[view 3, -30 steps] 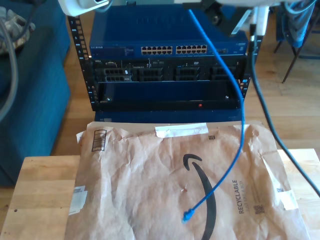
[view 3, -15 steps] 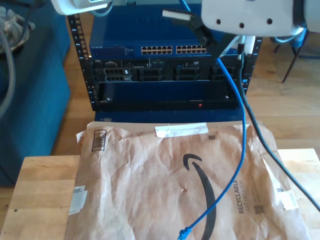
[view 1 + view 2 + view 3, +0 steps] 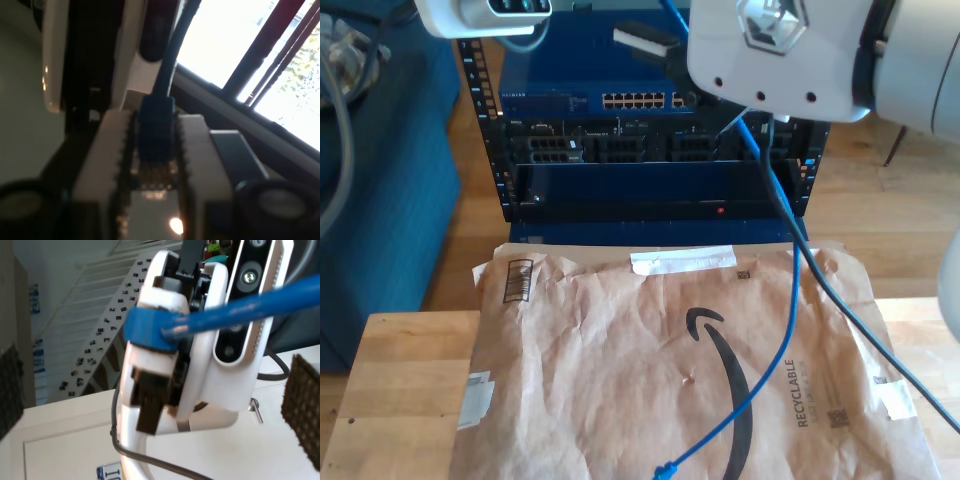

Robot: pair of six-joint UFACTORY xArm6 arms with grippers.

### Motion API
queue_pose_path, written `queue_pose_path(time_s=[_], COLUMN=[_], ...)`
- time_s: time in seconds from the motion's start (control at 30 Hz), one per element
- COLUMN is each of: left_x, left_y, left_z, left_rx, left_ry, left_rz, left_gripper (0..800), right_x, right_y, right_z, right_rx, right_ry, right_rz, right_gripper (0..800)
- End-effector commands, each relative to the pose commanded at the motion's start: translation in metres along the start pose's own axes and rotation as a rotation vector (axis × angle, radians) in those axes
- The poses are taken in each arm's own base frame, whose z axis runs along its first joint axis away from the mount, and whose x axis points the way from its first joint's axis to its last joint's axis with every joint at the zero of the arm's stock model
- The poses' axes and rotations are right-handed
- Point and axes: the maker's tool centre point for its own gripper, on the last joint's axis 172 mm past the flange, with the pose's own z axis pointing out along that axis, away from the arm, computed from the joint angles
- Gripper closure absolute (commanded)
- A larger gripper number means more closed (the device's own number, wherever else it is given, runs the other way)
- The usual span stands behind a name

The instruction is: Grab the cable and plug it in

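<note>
My first gripper point(image 3: 155, 165) is clamped on the cable point(image 3: 790, 300) by its plug end. The arm has swung nearer the switch point(image 3: 620, 95); the free end point(image 3: 665, 468) has slid lower on the envelope point(image 3: 570, 380). Second gripper's point(image 3: 160, 365) state: open. What the approach is for: cannot tell.

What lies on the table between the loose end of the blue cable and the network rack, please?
In the exterior view, the brown paper mailer covers that whole stretch, from the cable's loose plug to the rack; the cable itself trails over it.
</note>
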Motion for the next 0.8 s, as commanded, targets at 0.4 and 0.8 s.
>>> queue_pose_path(time_s=[0.4,0.8], left_x=[-0.0023,-0.0016], left_y=[-0.0055,-0.0028], left_z=[0.0005,-0.0012], left_rx=[0.024,0.025], left_ry=[-0.009,-0.012], left_rz=[0.010,0.005], left_gripper=[771,769], right_x=[-0.0047,-0.0051], right_y=[0.0042,0.0042], right_z=[0.0019,0.0024], right_rx=[-0.001,-0.002], right_ry=[-0.009,-0.011], right_rz=[0.010,0.039], right_gripper=[354,576])
